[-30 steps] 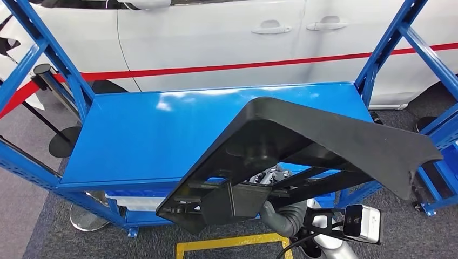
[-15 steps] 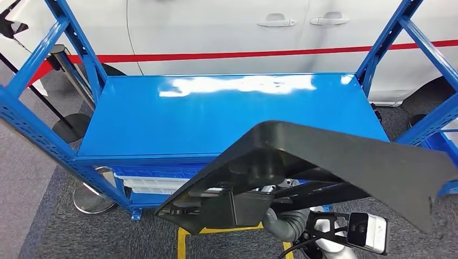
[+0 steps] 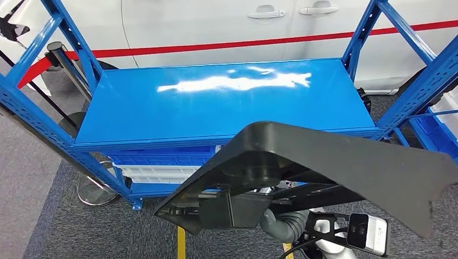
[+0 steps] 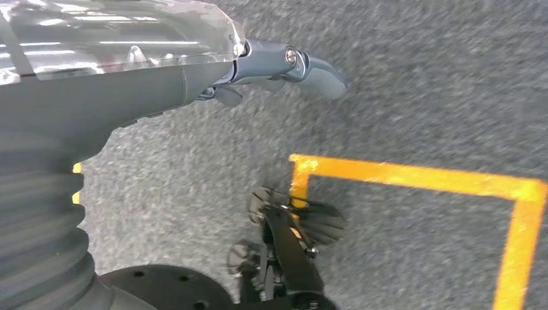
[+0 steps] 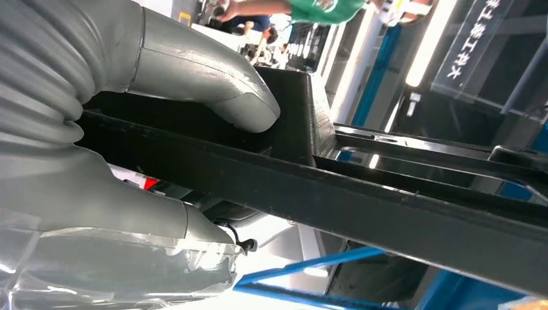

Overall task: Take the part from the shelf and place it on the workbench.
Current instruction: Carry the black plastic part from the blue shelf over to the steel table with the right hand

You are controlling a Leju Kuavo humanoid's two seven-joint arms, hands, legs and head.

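- black plastic, your part (image 3: 345,162) hangs in front of the blue shelf (image 3: 162,116), off its front edge and toward its right front corner, touching none of the shelf's top.
- your right robot hand (image 5: 194,97) is grasping the part: in the right wrist view the grey thumb presses on a black bar of its underside frame while the rest of the hand sits beneath.
- your left robot hand (image 4: 284,68) hangs over grey carpet (image 4: 420,84) near yellow floor tape (image 4: 413,177); it holds nothing, fingers loosely extended.
- beyond the shelf's far edge you see a white car (image 3: 216,24) behind a red barrier belt.
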